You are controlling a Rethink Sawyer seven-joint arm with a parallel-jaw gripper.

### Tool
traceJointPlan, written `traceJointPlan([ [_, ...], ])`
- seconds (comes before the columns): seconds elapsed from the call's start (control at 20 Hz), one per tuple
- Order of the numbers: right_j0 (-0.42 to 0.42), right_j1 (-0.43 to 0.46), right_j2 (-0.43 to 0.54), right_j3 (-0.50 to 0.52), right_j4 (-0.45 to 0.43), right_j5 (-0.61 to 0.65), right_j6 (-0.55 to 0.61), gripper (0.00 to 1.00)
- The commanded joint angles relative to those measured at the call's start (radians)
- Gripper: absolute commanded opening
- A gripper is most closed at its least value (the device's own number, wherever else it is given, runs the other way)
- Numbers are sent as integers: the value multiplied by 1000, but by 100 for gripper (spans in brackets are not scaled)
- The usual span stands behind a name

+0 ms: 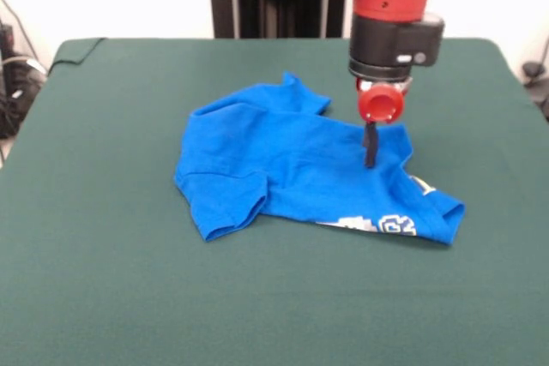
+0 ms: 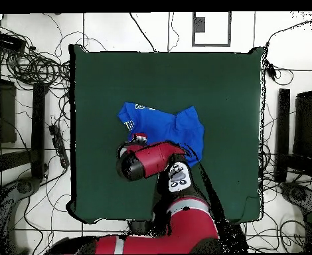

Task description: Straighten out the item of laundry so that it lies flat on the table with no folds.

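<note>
The blue T-shirt (image 1: 283, 165) lies crumpled in the middle of the green table (image 1: 103, 280), with folds across its body. One sleeve is turned under at the front left, and white lettering shows at its front right edge. My gripper (image 1: 371, 159) comes straight down onto the shirt's right part. Its dark fingers are pressed together and their tips pinch the cloth there. In the overhead view the shirt (image 2: 168, 125) lies just above the red arm, which hides most of the gripper (image 2: 140, 138).
The red arm (image 2: 152, 159) reaches from the base at the bottom of the overhead view over the table (image 2: 232, 99). Cables and equipment (image 2: 32, 66) lie on the floor beyond the table's edges.
</note>
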Motion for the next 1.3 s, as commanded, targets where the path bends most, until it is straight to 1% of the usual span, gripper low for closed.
traceJointPlan([
  [0.05, 275, 193, 103, -45, 82, 107, -17, 100],
  [0.1, 348, 196, 29, -84, 94, 164, 20, 100],
  [0.2, 499, 224, -127, -180, 116, 336, 92, 100],
  [0.25, 560, 244, -193, -226, 126, 428, 119, 100],
  [0.35, 605, 258, -240, -259, 143, 490, 130, 100],
  [0.4, 617, 263, -253, -268, 154, 502, 129, 100],
  [0.45, 646, 279, -280, -300, 156, 540, 136, 100],
  [0.7, 660, 295, -255, -352, 235, 543, 154, 100],
  [0.9, 648, 328, -231, -370, 271, 456, 148, 100],
  [0.95, 638, 327, -224, -350, 273, 421, 137, 100],
  [1.0, 638, 327, -226, -348, 277, 418, 129, 100],
  [1.1, 640, 316, -243, -328, 272, 419, 114, 100],
  [1.15, 667, 299, -306, -319, 237, 509, 95, 100],
  [1.2, 674, 280, -338, -302, 214, 538, 70, 100],
  [1.25, 670, 245, -386, -262, 163, 542, 20, 100],
  [1.3, 665, 228, -413, -244, 133, 532, -10, 100],
])
